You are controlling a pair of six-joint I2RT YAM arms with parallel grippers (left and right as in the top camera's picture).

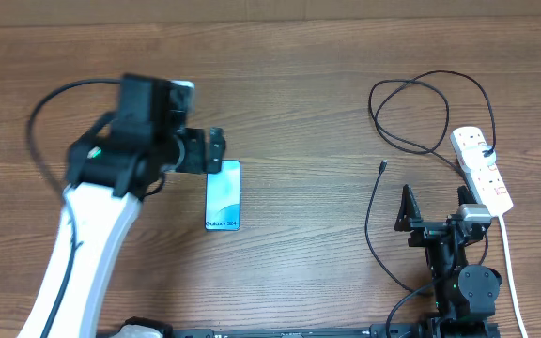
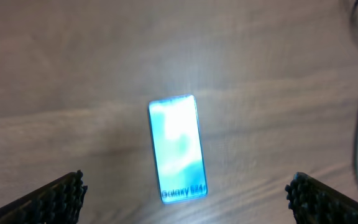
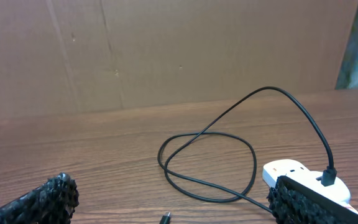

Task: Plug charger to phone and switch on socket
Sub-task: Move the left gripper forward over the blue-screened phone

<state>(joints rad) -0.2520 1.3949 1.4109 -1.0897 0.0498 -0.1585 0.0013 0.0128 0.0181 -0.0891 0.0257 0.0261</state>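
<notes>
The phone (image 1: 223, 195) lies flat on the wooden table, cyan screen up, with its "Galaxy S24+" text at the near end. My left gripper (image 1: 216, 150) hovers open above the phone's far end; in the left wrist view the phone (image 2: 176, 148) sits between and beyond the spread fingers (image 2: 67, 193). The charger (image 1: 421, 113) loops at the right, its loose connector tip (image 1: 383, 166) pointing toward the table's far side. Its other end is plugged into the white socket (image 1: 483, 167). My right gripper (image 1: 435, 202) stands open near the front edge, with the charger tip (image 3: 165, 218) low between its fingers and the socket (image 3: 291, 171) behind its right finger.
A brown cardboard wall (image 3: 166, 50) backs the table. The socket's white cord (image 1: 510, 263) runs toward the front right edge. The black cable (image 1: 372, 235) trails down beside the right arm's base.
</notes>
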